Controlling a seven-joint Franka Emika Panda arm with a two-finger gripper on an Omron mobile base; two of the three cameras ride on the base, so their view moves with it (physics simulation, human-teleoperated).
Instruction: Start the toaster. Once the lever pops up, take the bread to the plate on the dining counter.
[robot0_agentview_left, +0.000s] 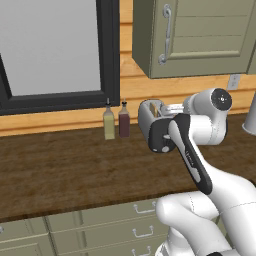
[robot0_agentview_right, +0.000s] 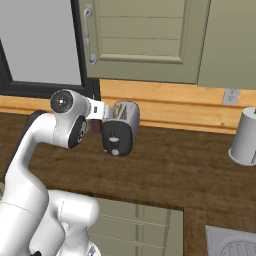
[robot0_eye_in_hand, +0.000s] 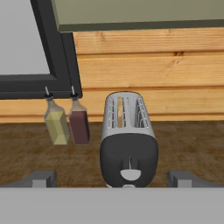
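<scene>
Straight ahead of the two-finger gripper (robot0_eye_in_hand: 112, 178), between its widely spread dark fingertips (robot0_eye_in_hand: 42, 178), stands the small silver-white boxy toaster (robot0_eye_in_hand: 127, 140) on the dark wood-grain counter (robot0_eye_in_hand: 183, 144), dark end panel and lever facing the hand, apparently lined up for a press on the lever. A tan slice of bread (robot0_eye_in_hand: 120, 114) sits in one slot, while an olive-yellow bottle (robot0_eye_in_hand: 56, 123) and a dark red bottle (robot0_eye_in_hand: 78, 123) stand just beyond the left fingertip, clear of the approach
</scene>
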